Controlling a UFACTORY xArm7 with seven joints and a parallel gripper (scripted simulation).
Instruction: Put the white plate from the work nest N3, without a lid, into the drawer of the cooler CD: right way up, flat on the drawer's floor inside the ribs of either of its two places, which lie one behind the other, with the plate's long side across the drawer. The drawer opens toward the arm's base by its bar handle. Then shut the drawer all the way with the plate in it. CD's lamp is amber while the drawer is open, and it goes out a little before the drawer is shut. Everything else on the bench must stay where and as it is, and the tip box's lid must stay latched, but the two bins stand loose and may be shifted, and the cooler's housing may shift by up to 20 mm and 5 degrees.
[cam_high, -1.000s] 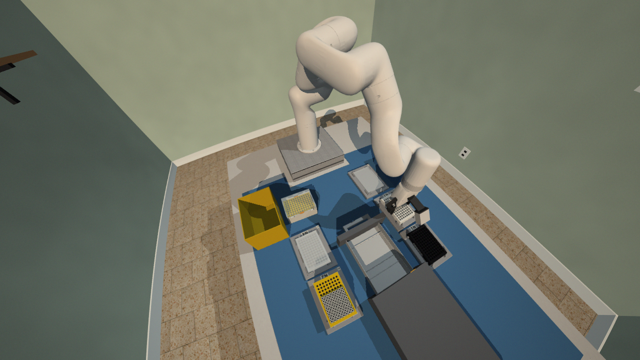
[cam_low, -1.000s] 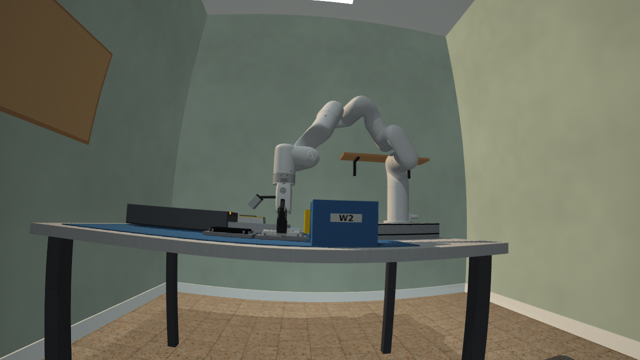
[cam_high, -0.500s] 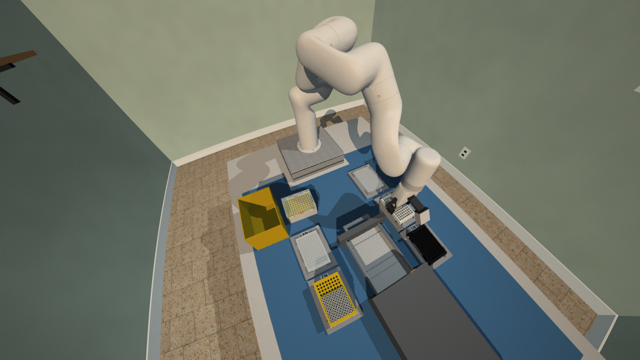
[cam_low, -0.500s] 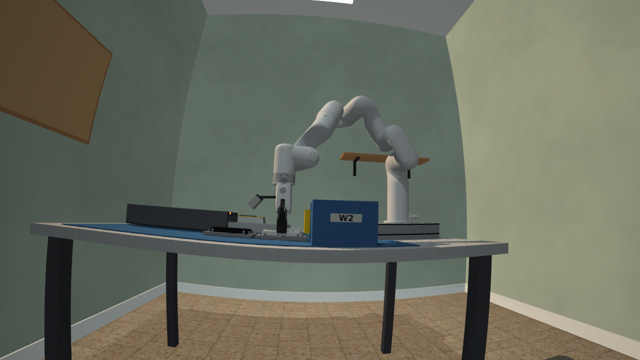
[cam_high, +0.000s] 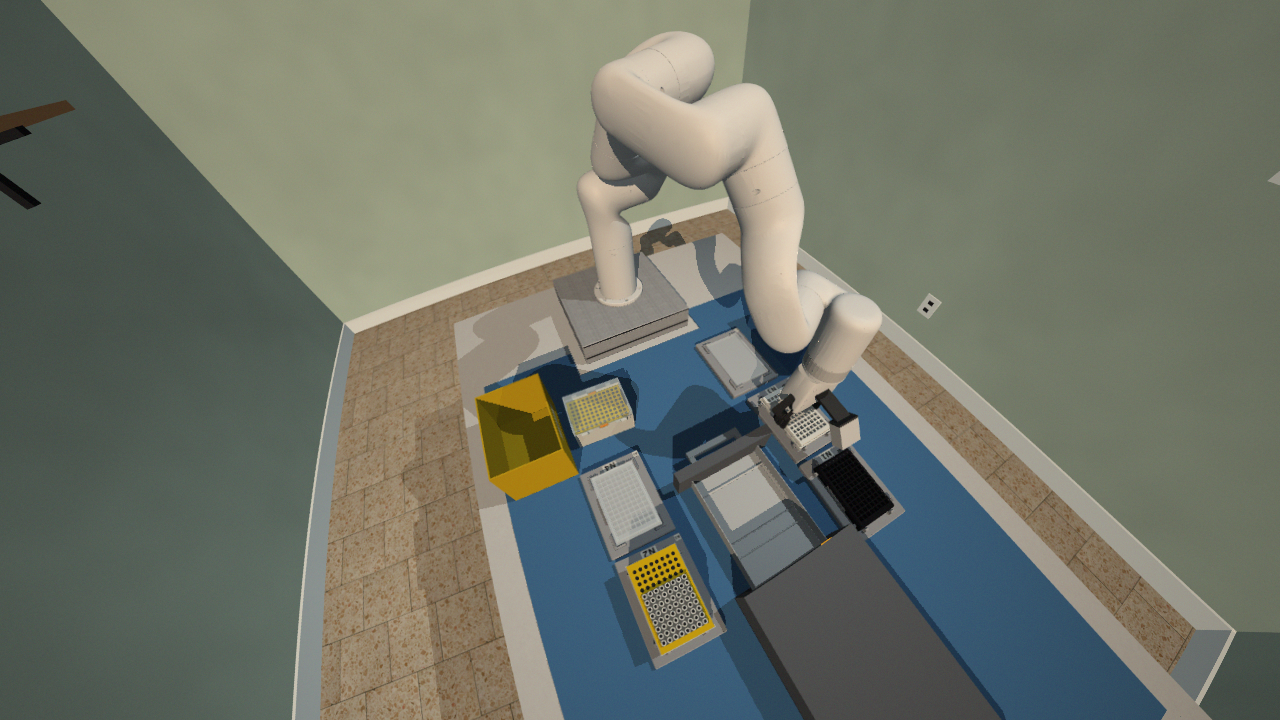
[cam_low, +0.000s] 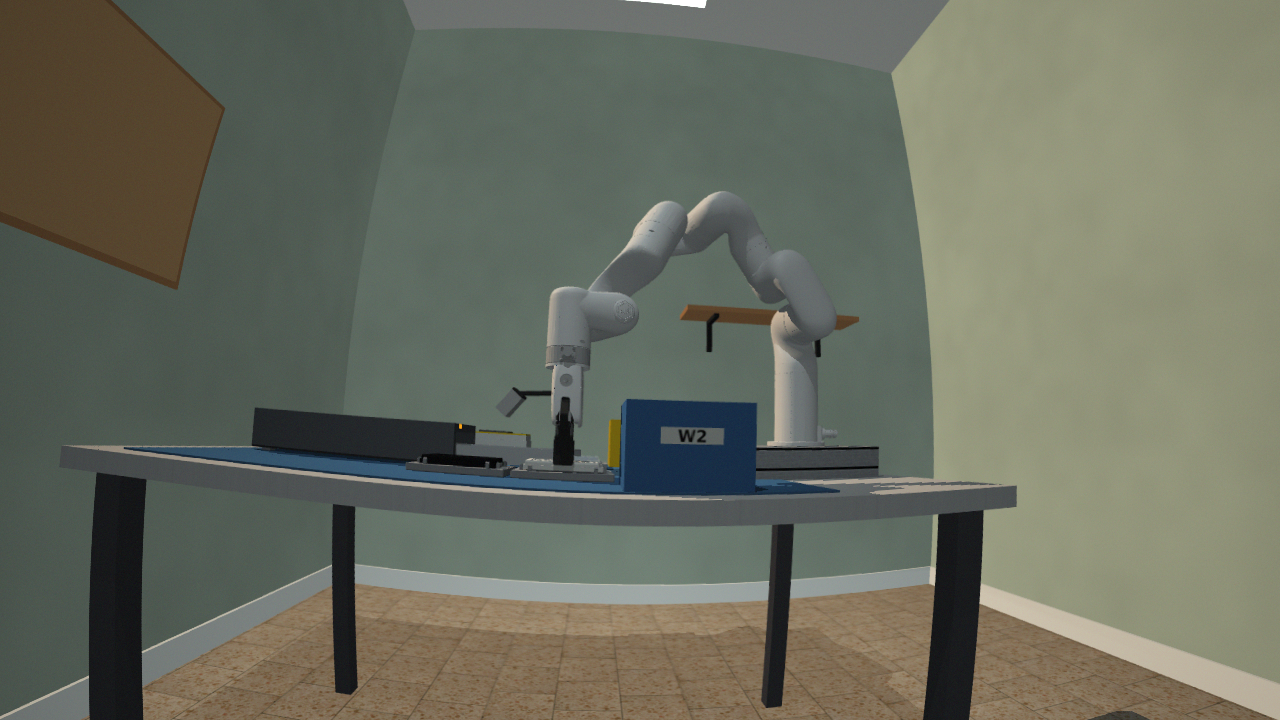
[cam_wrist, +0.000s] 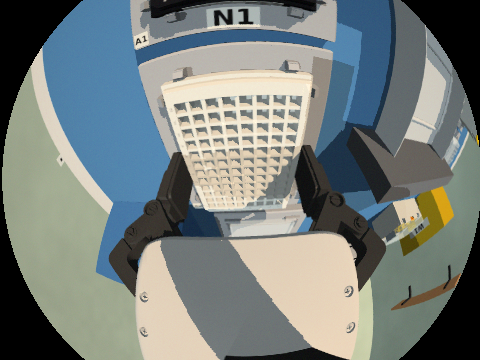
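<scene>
The white plate (cam_high: 805, 425) is an open grid of wells with no lid, at its nest on the right side of the blue mat. My gripper (cam_high: 808, 419) reaches straight down over it and is shut on the plate's two long sides, as the wrist view shows (cam_wrist: 240, 140). The plate is level, at nest height. The cooler CD (cam_high: 859, 626) is a long dark box at the front. Its drawer (cam_high: 750, 505) is pulled out toward the arm's base, with the bar handle (cam_high: 718, 450) at its end. Its floor is bare. The amber lamp (cam_low: 460, 427) is lit.
A black plate (cam_high: 852, 488) lies in nest N1, just in front of the gripper. A lidded plate (cam_high: 733, 360) lies behind it. Left of the drawer are a white plate (cam_high: 623, 497), the yellow tip box (cam_high: 671, 595), a tube rack (cam_high: 597, 410) and a yellow bin (cam_high: 521, 436). The blue bin W2 (cam_low: 689, 445) stands nearby.
</scene>
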